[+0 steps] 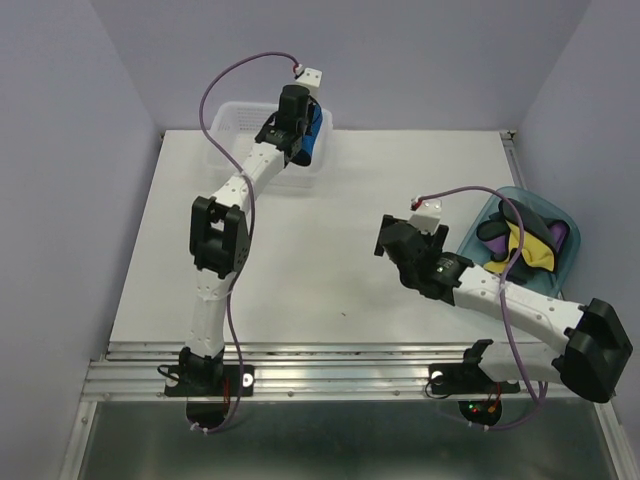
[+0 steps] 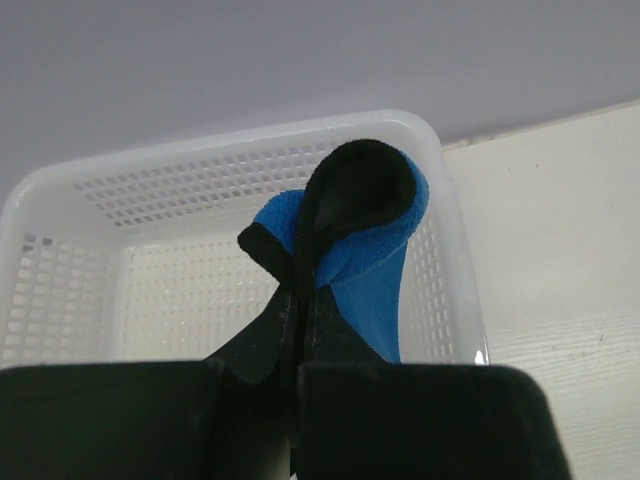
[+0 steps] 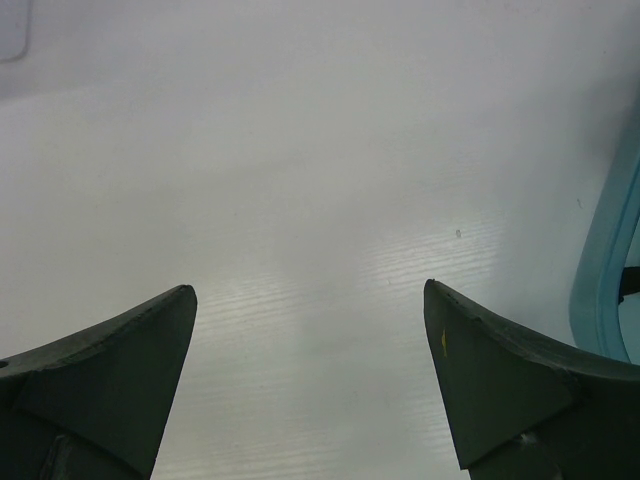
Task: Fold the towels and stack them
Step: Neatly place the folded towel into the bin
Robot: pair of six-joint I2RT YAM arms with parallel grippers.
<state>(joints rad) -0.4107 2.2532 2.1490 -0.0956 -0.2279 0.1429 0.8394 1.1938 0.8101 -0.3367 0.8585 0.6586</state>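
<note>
My left gripper [image 1: 297, 140] is shut on a bright blue towel [image 2: 375, 265], which hangs folded from the fingers above the white mesh basket [image 2: 90, 200]; the towel also shows in the top view [image 1: 318, 135]. My right gripper [image 1: 388, 238] is open and empty over the bare table [image 3: 300, 200], left of the translucent blue tub [image 1: 490, 215]. The tub holds a heap of towels: yellow [image 1: 540, 255], black [image 1: 520, 215] and purple [image 1: 492, 240].
The basket [image 1: 225, 125] stands at the table's far edge, left of centre. The tub's rim [image 3: 600, 270] shows at the right edge of the right wrist view. Purple walls close the table on three sides. A metal rail [image 1: 330, 365] runs along the near edge.
</note>
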